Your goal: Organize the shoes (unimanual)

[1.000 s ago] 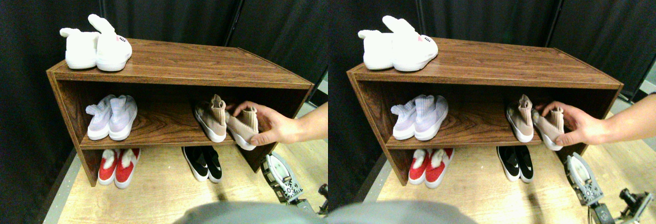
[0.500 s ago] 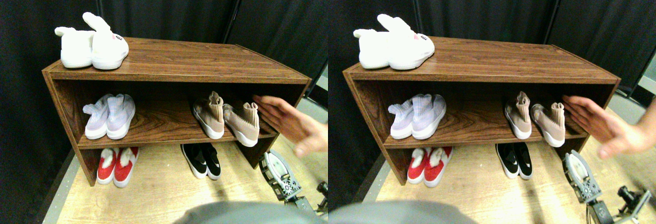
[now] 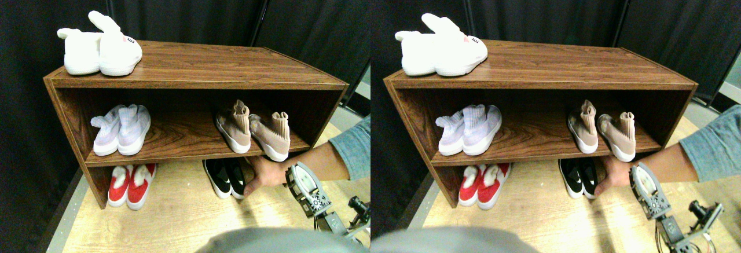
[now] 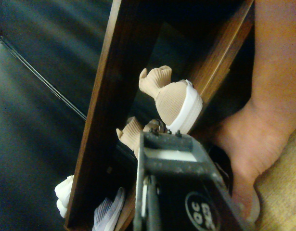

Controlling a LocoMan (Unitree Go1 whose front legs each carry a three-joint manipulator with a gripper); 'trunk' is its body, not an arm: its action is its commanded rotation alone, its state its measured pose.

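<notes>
Dark curtains back the shelf (image 3: 191,82); a person's hand (image 3: 263,175) has left the tan shoes (image 3: 252,132) on the middle board and now reaches the black shoes (image 3: 226,179) below. I wait; my gripper (image 3: 304,186) hangs beside, and I cannot tell whether its fingers are open or closed.

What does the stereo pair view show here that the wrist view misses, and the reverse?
Stereo only: the red shoes and black shoes on the floor under the rack, the whole gripper, a blue sleeve.
Wrist only: a close look at one tan shoe's white heel, overhanging the shelf edge.
Both: the tan shoes, white slippers, lilac shoes, and the person's hand.
</notes>
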